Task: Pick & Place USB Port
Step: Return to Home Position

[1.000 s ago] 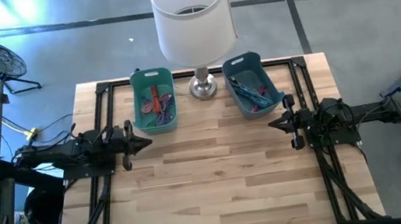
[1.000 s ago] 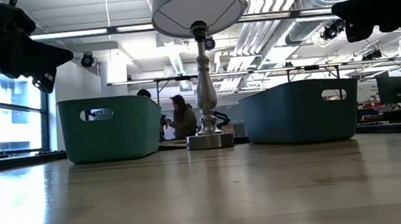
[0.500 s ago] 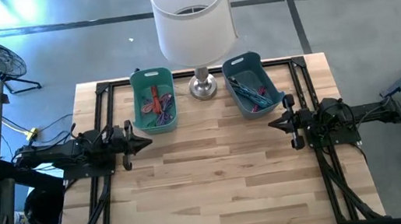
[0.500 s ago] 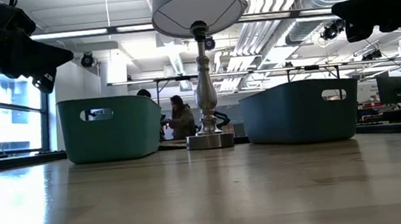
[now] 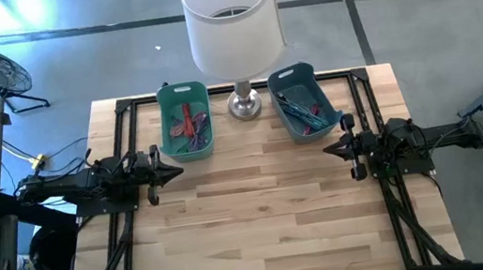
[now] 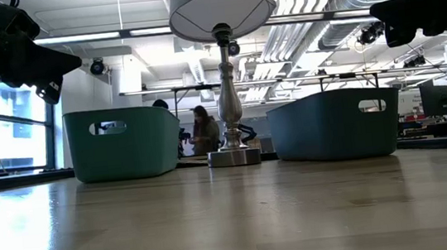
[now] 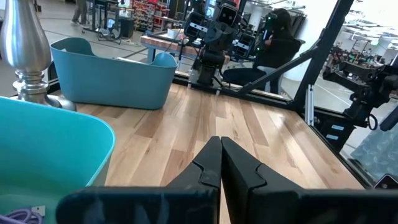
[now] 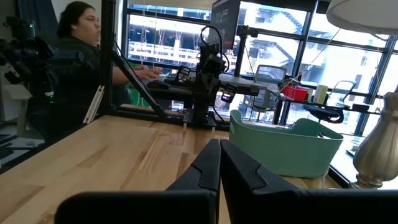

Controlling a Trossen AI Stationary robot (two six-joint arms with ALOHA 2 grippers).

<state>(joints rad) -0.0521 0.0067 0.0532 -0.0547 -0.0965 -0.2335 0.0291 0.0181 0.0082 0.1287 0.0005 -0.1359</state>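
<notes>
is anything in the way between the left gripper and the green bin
Nothing visible. The left gripper, shut, hangs just off the green bin's near-left corner, with only bare table under the gap between them. The right gripper, shut, waits near the blue bin.

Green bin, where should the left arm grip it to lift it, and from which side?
On the green bin, probably the rim of its near short wall, above the handle slot, coming straight down, one finger inside, one outside. That wall is thin, upright, and nearest the left gripper.
</notes>
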